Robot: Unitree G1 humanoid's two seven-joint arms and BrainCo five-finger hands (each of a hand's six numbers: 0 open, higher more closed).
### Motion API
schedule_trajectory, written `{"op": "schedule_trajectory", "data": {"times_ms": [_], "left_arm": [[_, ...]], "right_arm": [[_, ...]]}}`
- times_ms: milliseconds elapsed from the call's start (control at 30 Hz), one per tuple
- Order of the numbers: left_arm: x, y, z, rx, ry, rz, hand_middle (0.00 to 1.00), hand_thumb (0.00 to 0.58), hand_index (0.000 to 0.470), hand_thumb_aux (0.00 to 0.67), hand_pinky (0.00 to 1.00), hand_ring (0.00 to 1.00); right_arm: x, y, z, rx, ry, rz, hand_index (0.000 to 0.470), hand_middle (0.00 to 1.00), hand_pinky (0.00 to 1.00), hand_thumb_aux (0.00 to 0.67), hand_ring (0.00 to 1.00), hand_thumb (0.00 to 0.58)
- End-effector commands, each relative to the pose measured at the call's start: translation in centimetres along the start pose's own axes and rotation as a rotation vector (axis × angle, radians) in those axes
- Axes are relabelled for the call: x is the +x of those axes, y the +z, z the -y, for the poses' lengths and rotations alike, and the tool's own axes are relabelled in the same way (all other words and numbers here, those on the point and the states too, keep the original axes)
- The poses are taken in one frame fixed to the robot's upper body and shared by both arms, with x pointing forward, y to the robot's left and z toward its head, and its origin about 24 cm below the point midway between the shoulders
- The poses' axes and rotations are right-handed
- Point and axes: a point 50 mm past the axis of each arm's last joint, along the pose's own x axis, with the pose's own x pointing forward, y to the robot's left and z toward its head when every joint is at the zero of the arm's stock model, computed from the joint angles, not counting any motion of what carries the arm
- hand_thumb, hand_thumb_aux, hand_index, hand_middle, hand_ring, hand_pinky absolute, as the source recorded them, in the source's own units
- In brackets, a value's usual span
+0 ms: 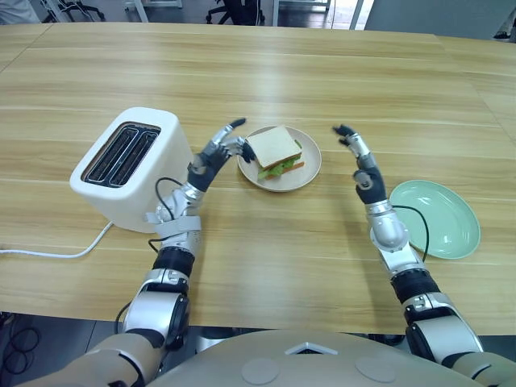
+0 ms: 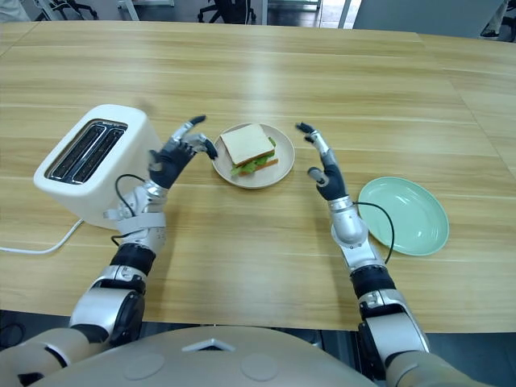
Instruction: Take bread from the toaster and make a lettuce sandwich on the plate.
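Diagonally, toaster slots point far-right, sandwich on plate, left hand, right hand splayed empty

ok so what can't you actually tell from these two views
Inside the toaster: the slots are dark in both views, so any bread left there is hidden.
Inside the sandwich: the top slice covers the filling; lettuce shows at its edge.
The toaster's cord: cut off by the left edge in both views.

Head stereo pair looks forward, down, close; both share the table.
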Motion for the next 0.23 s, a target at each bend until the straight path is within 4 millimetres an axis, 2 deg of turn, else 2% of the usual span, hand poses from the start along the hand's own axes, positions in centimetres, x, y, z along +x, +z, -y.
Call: {"op": "schedule_trajectory", "data": {"times_ms": [33, 233], "left_arm": [[-0.1, 1.8, -0.1, -0.047, 0.017, 0.064, 0.0, 0.0, 0.0, 0.0, 0.0, 0.0], [-0.7, 3.7, -0.1, -0.014, 0.072, 0.095, 0.0, 0.0, 0.0, 0.0, 0.0, 0.0]], "right_arm": [[0.1, 1.4, 1.9, 0.052, -0.076, 0.034, 0.0, 0.0, 0.0, 0.0, 0.0, 0.0], [-0.5, 2.7, 3.5, 0.101, -0.138, 0.048, 0.0, 0.0, 0.0, 0.0, 0.0, 0.0]]}}
